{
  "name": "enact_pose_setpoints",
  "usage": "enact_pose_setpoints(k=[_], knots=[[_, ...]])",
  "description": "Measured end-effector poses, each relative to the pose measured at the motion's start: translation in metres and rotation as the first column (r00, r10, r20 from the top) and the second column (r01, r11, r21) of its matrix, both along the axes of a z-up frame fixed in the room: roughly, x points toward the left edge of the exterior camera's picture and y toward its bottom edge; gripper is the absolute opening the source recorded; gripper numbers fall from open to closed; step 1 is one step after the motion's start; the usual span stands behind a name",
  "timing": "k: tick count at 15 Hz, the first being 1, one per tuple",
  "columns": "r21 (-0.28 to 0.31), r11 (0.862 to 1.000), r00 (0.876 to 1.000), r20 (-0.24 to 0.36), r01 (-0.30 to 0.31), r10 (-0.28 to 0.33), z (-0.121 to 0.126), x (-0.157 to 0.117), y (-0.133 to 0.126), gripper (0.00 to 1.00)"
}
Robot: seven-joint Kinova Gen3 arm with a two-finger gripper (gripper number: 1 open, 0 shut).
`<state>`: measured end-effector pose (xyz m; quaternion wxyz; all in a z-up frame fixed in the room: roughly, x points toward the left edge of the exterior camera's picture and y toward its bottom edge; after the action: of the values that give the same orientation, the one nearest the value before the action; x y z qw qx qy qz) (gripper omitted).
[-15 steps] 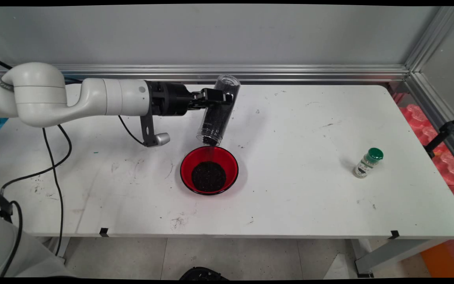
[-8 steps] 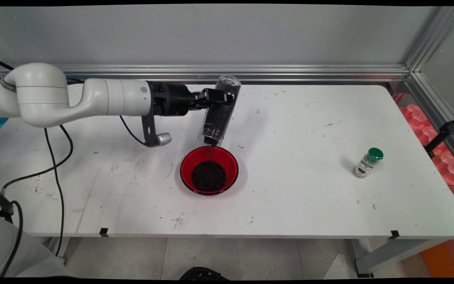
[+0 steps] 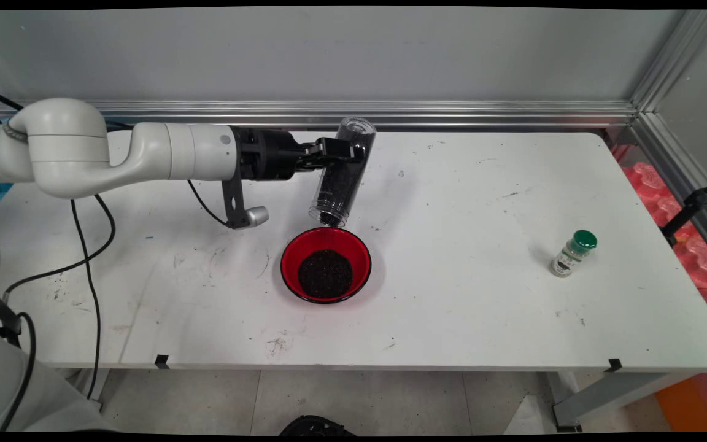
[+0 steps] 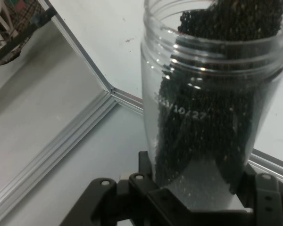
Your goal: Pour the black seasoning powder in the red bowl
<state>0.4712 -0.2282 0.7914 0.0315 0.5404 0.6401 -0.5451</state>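
Observation:
My gripper (image 3: 346, 151) is shut on a clear plastic jar (image 3: 341, 173) partly filled with small black grains. The jar hangs tilted, mouth down, just above the far rim of a red bowl (image 3: 325, 264). A dark heap of the same grains (image 3: 324, 274) lies in the bowl. In the hand view the jar (image 4: 212, 99) fills the middle, its open mouth at the top and the grains packed toward that end, with the gripper's black linkage (image 4: 198, 200) clamped round its lower part.
A small spice bottle with a green cap (image 3: 572, 253) stands near the table's right end. Black cables (image 3: 86, 245) hang from the arm at the left. An aluminium rail (image 3: 353, 112) runs along the wall behind the table.
The stream of grains that fell from the jar into the bowl a second ago has stopped. The arm and jar have hardly moved.

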Motion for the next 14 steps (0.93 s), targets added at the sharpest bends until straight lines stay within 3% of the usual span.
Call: enact_pose_setpoints(k=[14], knots=[[0.011, 1.000, 1.000, -0.012, -0.009, 0.009, 0.0007, -0.0002, -0.0008, 0.00]])
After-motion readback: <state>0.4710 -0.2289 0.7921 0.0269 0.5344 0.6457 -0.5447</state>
